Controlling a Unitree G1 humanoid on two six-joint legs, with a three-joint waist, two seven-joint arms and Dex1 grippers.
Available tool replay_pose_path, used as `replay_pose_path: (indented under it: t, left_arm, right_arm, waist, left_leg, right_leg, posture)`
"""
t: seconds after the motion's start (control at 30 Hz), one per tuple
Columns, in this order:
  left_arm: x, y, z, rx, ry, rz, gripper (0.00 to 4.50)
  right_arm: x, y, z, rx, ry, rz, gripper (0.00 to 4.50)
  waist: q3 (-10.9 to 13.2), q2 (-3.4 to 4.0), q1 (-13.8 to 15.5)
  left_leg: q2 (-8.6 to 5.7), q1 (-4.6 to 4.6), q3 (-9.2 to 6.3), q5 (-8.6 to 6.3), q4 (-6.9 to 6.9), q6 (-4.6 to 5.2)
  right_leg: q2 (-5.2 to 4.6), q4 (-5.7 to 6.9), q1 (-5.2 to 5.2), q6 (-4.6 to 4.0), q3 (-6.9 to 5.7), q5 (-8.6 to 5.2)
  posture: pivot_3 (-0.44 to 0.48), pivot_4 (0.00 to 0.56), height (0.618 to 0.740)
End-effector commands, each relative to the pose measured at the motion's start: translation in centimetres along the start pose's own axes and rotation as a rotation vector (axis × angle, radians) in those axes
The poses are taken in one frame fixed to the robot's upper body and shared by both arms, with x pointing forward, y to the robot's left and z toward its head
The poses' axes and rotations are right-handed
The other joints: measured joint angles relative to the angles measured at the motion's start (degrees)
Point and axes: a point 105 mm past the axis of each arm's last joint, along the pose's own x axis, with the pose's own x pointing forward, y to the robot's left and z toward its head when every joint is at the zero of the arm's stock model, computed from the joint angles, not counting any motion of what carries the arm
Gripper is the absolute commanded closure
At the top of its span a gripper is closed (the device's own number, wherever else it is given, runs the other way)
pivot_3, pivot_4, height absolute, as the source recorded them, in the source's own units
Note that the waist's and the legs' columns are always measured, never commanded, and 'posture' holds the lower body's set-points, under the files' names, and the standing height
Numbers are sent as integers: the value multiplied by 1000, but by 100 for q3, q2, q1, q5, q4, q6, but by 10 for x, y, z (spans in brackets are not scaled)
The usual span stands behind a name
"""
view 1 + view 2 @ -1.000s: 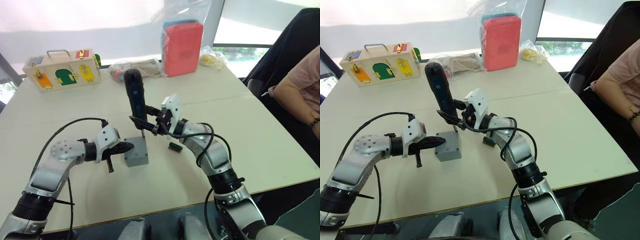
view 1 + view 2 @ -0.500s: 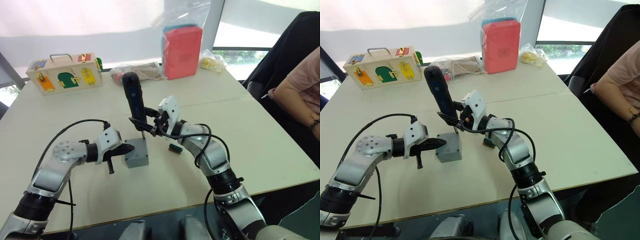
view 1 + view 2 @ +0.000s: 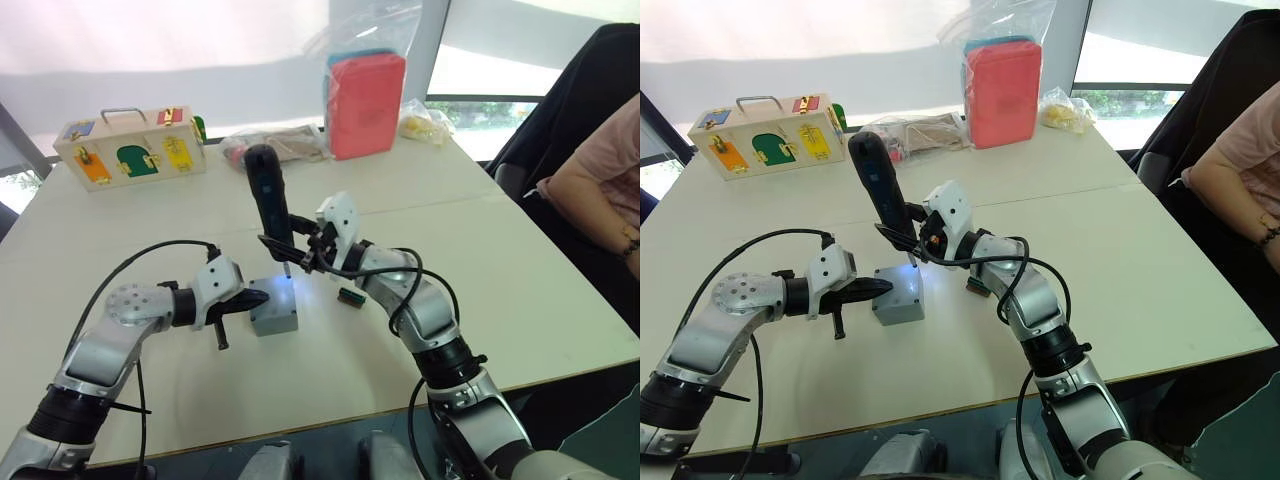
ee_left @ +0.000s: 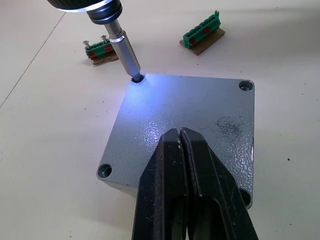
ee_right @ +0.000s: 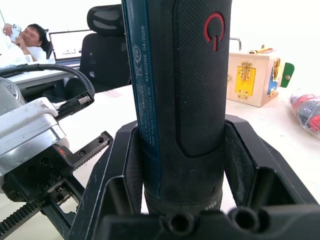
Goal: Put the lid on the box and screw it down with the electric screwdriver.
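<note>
Near the table's [image 3: 560,290] centre sits one grey box [image 3: 275,315] with one lid [image 4: 185,125] on top. One electric screwdriver [image 3: 270,205] stands nearly upright, its bit in a corner screw hole, a blue-white light glowing there. The right gripper [image 3: 288,248], at the box's 1 o'clock, is clamped on the screwdriver's lower body. The left gripper [image 3: 252,297], fingers pressed together, rests on the lid from 9 o'clock. Two green terminal blocks [image 4: 202,39] lie to the right of the box. At 11 o'clock stands one wooden latch box [image 3: 130,145]; at 12, one red case [image 3: 366,102].
</note>
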Motion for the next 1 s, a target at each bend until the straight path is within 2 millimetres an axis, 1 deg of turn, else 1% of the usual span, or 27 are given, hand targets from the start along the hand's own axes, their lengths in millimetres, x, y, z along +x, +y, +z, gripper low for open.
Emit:
replay_pose_path:
  t: [0.03, 0.17, 0.23, 0.3, 0.4, 0.47, 0.53, 0.6, 0.67, 0.7, 0.73, 0.8, 0.83, 0.9, 0.93, 0.97, 1.0]
  left_arm:
    - [0, -5, -10, -24, 37, -16, 4500]
    - [0, -5, -11, -23, 37, -14, 4500]
    - [0, -5, -10, -24, 35, -13, 4500]
    - [1, -4, -10, -24, 35, -12, 4500]
    - [1, -4, -10, -23, 32, -11, 4500]
    - [1, -3, -8, -23, 26, -9, 4500]
    - [0, -1, -3, -17, 14, -9, 4500]
    - [-1, 1, 5, -14, -11, -4, 4500]
    - [-2, 2, 13, -10, -36, -5, 4500]
    - [-3, 1, 17, -4, -48, -8, 4500]
    - [-4, 1, 21, -2, -59, -9, 4500]
    - [-7, 1, 28, 0, -78, -9, 4500]
    - [-9, 2, 34, 8, -93, -9, 4500]
    - [-14, 5, 48, 23, -135, 0, 4500]
    - [-16, 5, 54, 26, -151, -2, 4500]
    - [-18, 4, 60, 33, -166, -11, 4500]
    - [-20, 3, 64, 37, -173, -18, 4500]
  right_arm:
    - [-14, -2, -70, 115, 268, -31, 2667]
    - [-15, -2, -68, 103, 264, -28, 2667]
    - [-14, -3, -63, 99, 249, -30, 2667]
    - [-13, -4, -55, 87, 225, -34, 2667]
    - [-10, -7, -35, 84, 133, -40, 2667]
    - [-9, -8, -13, 62, 57, -35, 2667]
    - [-11, -13, 38, 38, -99, -42, 2667]
    - [-19, -18, 77, 37, -212, -51, 2667]
    - [-28, -25, 100, 65, -267, -75, 2667]
    - [-32, -29, 108, 77, -273, -85, 2667]
    - [-37, -32, 113, 84, -266, -95, 2667]
    - [-44, -39, 118, 108, -239, -115, 2667]
    - [-49, -45, 114, 120, -166, -132, 2667]
    - [-68, -59, 102, 116, 10, -181, 2667]
    - [-77, -67, 95, 113, 89, -222, 2667]
    - [-89, -79, 83, 142, 203, -277, 2667]
    - [-97, -86, 76, 167, 276, -315, 2667]
  waist:
    - [0, 0, 0]
    - [1, 1, 0]
    - [0, 1, 0]
    - [1, 2, 0]
    - [2, 2, 4]
    - [7, 3, 9]
    - [17, 5, 6]
    - [75, 2, 15]
    - [115, -5, 17]
    - [123, -7, 15]
    - [128, -6, 12]
    - [128, -7, 4]
    - [128, -6, -2]
    - [138, -7, -3]
    - [154, -19, 4]
    - [168, -30, 13]
    - [184, -39, 14]
  left_leg:
    - [0, 0, 0, 0, 0, 0]
    - [0, 0, -2, 0, -2, 0]
    - [0, 0, -3, 0, -2, 0]
    - [0, 0, -4, -1, -2, 0]
    - [0, 0, -6, -1, -3, 1]
    - [-1, -2, -9, -1, -3, 1]
    - [-1, -7, -11, -1, -3, 1]
    - [-1, -17, -12, -1, -5, 0]
    - [-2, -49, -14, 0, 0, 0]
    - [-4, -88, -14, 1, 7, -2]
    - [-6, -129, -14, 8, 16, -13]
    - [-6, -175, -14, 35, 17, -58]
    - [-6, -200, -14, 36, 16, -60]
    - [-5, -211, -13, 37, 12, -61]
    - [-5, -213, -11, 36, 11, -59]
    - [-5, -216, -11, 35, 13, -57]
    - [-6, -217, -11, 34, 13, -56]
  right_leg:
    - [0, -1, 0, 0, 0, 0]
    - [0, -2, 0, 2, -1, -2]
    - [0, -3, 0, 2, -1, -3]
    - [-1, -5, 1, 3, -2, -3]
    - [-1, -6, 0, 4, -3, -4]
    - [-1, -8, 0, 4, -5, -5]
    - [-1, -10, 0, 5, -6, -5]
    - [-2, -9, -6, 5, -6, -5]
    - [-3, -4, -34, 5, -6, -3]
    - [-5, 4, -74, 4, -6, -1]
    - [-6, 14, -119, 1, -5, 3]
    - [-7, 15, -165, -2, -6, 5]
    - [-7, 15, -192, -3, -7, 6]
    - [-8, 12, -202, -4, -7, 6]
    - [-10, 8, -202, -4, -7, 5]
    - [-12, 6, -201, -4, -8, 5]
    - [-14, 5, -199, -4, -10, 5]
  posture:
    - [0, 150, 740]
    - [0, 150, 740]
    - [0, 150, 740]
    - [0, 150, 740]
    - [0, 150, 740]
    - [0, 150, 740]
    - [0, 150, 740]
    - [0, 150, 740]
    - [0, 150, 740]
    - [0, 150, 740]
    - [0, 150, 740]
    - [0, 150, 740]
    - [0, 150, 740]
    - [0, 150, 740]
    - [0, 150, 740]
    - [0, 150, 740]
    - [0, 150, 740]
